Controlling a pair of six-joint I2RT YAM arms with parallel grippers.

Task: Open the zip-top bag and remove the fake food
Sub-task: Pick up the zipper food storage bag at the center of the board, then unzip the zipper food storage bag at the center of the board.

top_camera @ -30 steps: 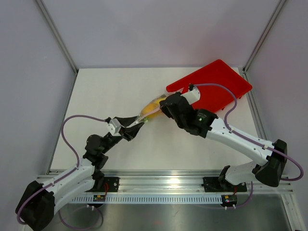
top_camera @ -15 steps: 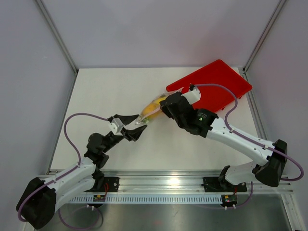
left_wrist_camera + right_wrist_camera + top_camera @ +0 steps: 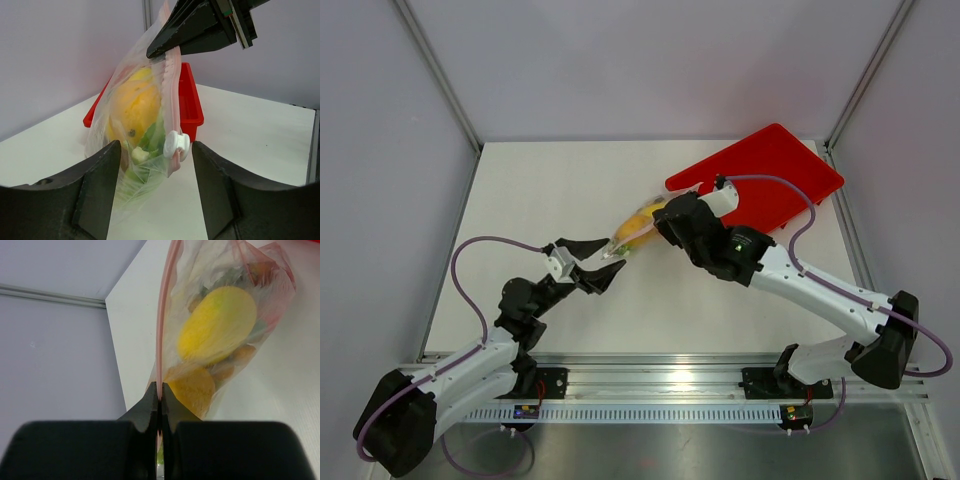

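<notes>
As right gripper (image 3: 158, 390) pinches, crinkly bag (image 3: 210, 270) — clear

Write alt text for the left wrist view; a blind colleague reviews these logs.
The shut right claw pinches the pink zip strip of a clear zip-top bag, holding it up with yellow and green fake food inside. The open left claw flanks the bag's white slider, and a red tray sits behind on the white table.
</notes>
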